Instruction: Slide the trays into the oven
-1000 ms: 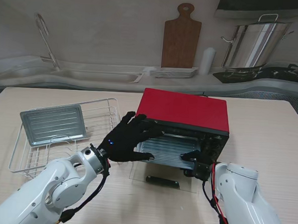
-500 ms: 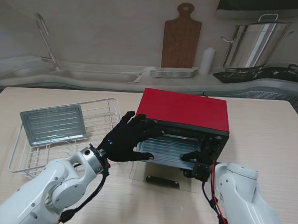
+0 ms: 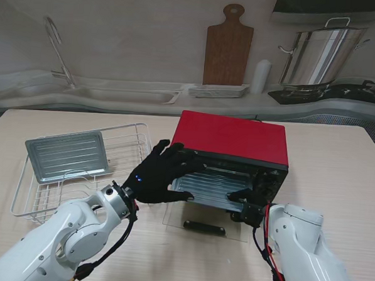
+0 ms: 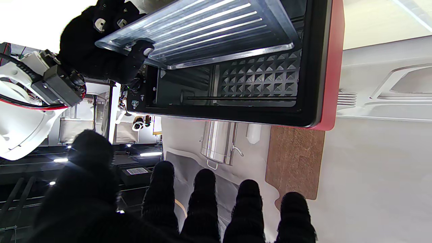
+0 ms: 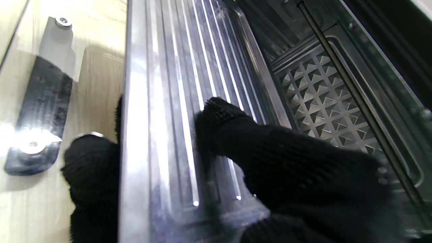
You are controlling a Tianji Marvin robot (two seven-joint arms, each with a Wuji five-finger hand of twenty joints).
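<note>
At the oven's open front, all three views show the right robot hand (image 5: 236, 162) pinching the tray (image 5: 162, 101) rim.

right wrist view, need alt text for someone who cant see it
The black-gloved right hand pinches the near rim of a ribbed silver metal tray, thumb on top, with the tray partly inside the dark oven cavity. The open glass oven door with its black handle lies on the wooden table.

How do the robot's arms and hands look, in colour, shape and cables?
Both arms are glossy white with rounded shells. The left hand and the right hand are five-fingered, in black knitted gloves. A small blue light shows on the left hand's back. Black cables run along both forearms; a red one too on the right.
</note>
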